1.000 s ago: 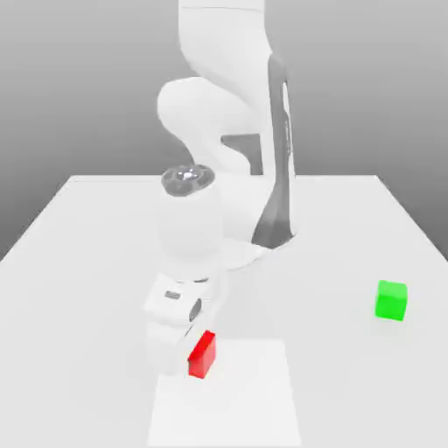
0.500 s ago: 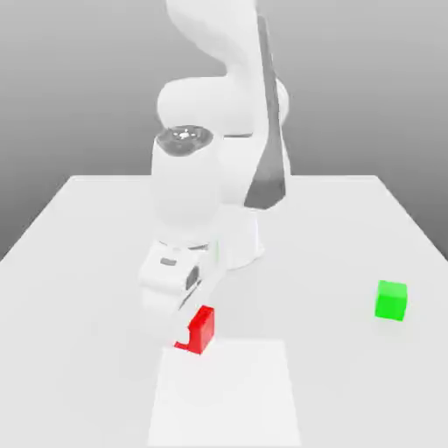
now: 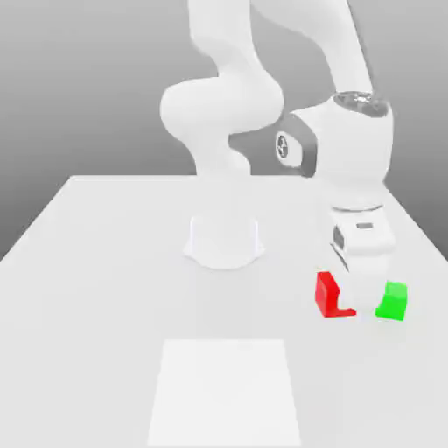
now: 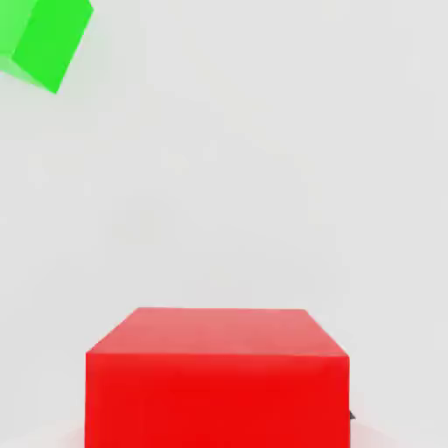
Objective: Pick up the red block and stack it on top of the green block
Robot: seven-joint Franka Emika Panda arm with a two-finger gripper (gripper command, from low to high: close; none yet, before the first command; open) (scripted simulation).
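Note:
My gripper [image 3: 341, 296] is shut on the red block [image 3: 328, 293], a small bright red cube held just under the white hand. In the hand view the red block [image 4: 217, 381] sits close to the camera. The green block [image 3: 393, 300] rests on the white table at the exterior view's right, a short gap to the right of the red block. In the hand view the green block [image 4: 45, 39] appears small and farther off, lying on the table surface and off to one side of the red block. One face of the red block is partly covered by a white finger.
The arm's round white base [image 3: 223, 241] stands mid-table at the back. A paler square patch [image 3: 225, 392] marks the table [image 3: 96, 289] near its front edge. The table's right edge runs close behind the green block.
The arm has swung from the exterior view's left to its right, carrying the red block away from the pale square to a spot beside the green block. The green block has not moved.

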